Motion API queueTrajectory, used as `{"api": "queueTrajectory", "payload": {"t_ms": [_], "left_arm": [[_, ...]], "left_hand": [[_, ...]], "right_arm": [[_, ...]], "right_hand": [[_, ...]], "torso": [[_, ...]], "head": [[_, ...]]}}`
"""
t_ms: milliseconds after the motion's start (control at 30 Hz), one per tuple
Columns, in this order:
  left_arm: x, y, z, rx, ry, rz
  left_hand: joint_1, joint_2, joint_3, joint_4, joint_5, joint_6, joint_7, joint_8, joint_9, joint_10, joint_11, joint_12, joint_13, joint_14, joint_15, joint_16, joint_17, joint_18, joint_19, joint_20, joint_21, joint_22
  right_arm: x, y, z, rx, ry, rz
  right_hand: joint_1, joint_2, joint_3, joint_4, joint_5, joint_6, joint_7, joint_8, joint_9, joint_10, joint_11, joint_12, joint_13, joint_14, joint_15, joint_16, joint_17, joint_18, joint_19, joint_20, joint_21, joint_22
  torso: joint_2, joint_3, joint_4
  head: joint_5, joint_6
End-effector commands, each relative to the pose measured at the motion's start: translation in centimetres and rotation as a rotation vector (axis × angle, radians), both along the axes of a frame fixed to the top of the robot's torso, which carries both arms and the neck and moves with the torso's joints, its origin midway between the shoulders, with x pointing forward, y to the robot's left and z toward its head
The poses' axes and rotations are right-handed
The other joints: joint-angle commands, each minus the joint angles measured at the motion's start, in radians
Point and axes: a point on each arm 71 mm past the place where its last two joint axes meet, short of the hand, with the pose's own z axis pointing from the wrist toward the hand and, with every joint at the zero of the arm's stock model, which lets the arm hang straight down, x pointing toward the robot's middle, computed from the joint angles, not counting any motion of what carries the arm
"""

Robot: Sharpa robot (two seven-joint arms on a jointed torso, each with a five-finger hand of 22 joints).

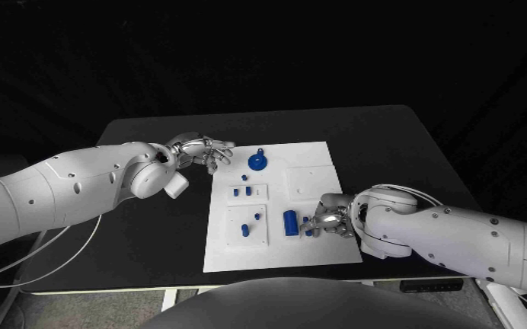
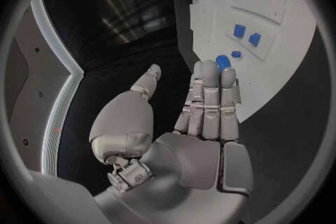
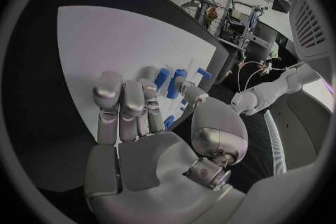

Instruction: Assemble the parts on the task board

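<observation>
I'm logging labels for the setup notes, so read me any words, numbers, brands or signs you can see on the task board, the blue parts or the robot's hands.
None can be read.
Task board: plain white, no print visible.
Blue parts, such as the round one: no markings visible.
Left hand and right hand: no legible lettering.

- task board [image 1: 311,163]: far-right corner is bare white, and so is the near strip along its front edge; room to come down there.
- left hand [image 1: 203,150] hangs over the board's far-left corner, just beside the round blue part [image 1: 257,163]; that corner is blocked.
- right hand [image 1: 328,218] sits at the board's right edge, fingers near the tall blue block [image 1: 290,221]; right-side approach blocked.
- small blue parts [image 1: 249,190] cluster mid-left, gaps between them tight.
- black table [image 1: 407,146] is open to the board's far right.
</observation>
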Motion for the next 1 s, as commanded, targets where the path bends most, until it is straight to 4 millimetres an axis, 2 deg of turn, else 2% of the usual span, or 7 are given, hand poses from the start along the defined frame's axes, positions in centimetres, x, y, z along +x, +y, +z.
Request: {"api": "queueTrajectory", "payload": {"t_ms": [33,167,300,500,1000], "left_arm": [[0.0,-0.2,0.1,-0.006,0.001,-0.016],[0.0,-0.2,0.1,-0.006,0.001,-0.016],[0.0,-0.2,0.0,-0.004,0.001,-0.015],[0.0,-0.2,0.0,-0.002,0.003,-0.018],[0.0,-0.2,0.0,-0.001,0.003,-0.017]], "left_hand": [[-0.007,0.005,0.002,0.001,-0.003,-0.008,-0.001,0.005,-0.001,-0.007,0.003,0.004,0.001,-0.006,0.001,-0.003,0.001,0.06,0.001,-0.013,-0.005,0.001],[-0.006,0.005,0.002,0.001,-0.002,-0.008,-0.001,0.005,-0.001,-0.007,0.003,0.004,0.001,-0.006,0.001,-0.003,0.001,0.06,0.001,-0.013,-0.005,0.001],[-0.005,0.006,0.003,0.001,-0.002,-0.008,-0.001,0.005,-0.001,-0.007,0.003,0.004,0.001,-0.006,0.001,-0.004,0.001,0.06,0.001,-0.013,-0.005,0.001],[-0.003,0.007,0.004,0.0,-0.002,-0.008,-0.001,0.005,-0.001,-0.007,0.003,0.004,0.001,-0.006,0.001,-0.004,0.002,0.06,0.002,-0.013,-0.005,0.002],[-0.001,0.01,0.005,-0.002,-0.002,-0.008,-0.001,0.006,-0.002,-0.007,0.003,0.004,0.001,-0.006,0.001,-0.004,0.002,0.06,0.002,-0.012,-0.005,0.003]], "right_arm": [[-0.2,-0.1,-0.1,0.005,0.019,0.015],[-0.1,-0.6,-0.2,-0.002,0.019,0.008],[-0.1,-0.8,-0.2,0.009,0.024,0.017],[-0.1,-1.1,-0.2,0.038,0.041,0.012],[-0.2,-1.1,-0.3,0.048,0.058,0.019]], "right_hand": [[0.01,0.013,0.003,-0.007,-0.005,0.006,0.001,0.002,0.001,0.001,-0.008,0.002,0.001,0.001,-0.006,0.004,0.0,0.084,0.0,-0.009,0.005,0.001],[0.04,0.021,0.039,-0.016,-0.005,0.006,0.001,0.002,0.002,0.001,-0.008,0.001,0.002,0.001,-0.006,0.001,-0.002,0.084,-0.001,-0.01,0.004,0.0],[0.073,0.009,0.058,-0.042,-0.005,0.004,0.003,0.002,0.003,0.001,-0.006,0.0,0.003,-0.001,-0.005,-0.003,-0.006,0.084,0.001,-0.009,0.006,0.0],[0.102,0.0,0.052,-0.073,-0.005,0.002,0.005,0.0,0.003,0.001,-0.003,-0.002,0.004,-0.002,-0.001,-0.011,-0.013,0.084,0.001,-0.003,0.005,-0.002],[0.11,-0.002,0.042,-0.083,-0.005,0.001,0.006,0.0,0.003,0.001,-0.003,-0.003,0.004,-0.004,-0.001,-0.016,-0.017,0.084,0.001,0.0,0.005,-0.003]], "torso": [[0.0,0.0,-0.0004],[0.0,-0.0001,0.0001],[0.0,0.0,-0.0001],[0.0,0.0003,-0.0001],[0.0,-0.0001,0.0002]], "head": [[0.0,0.0],[-0.001,0.0],[0.0,0.0],[0.001,0.0],[-0.001,0.0]]}}
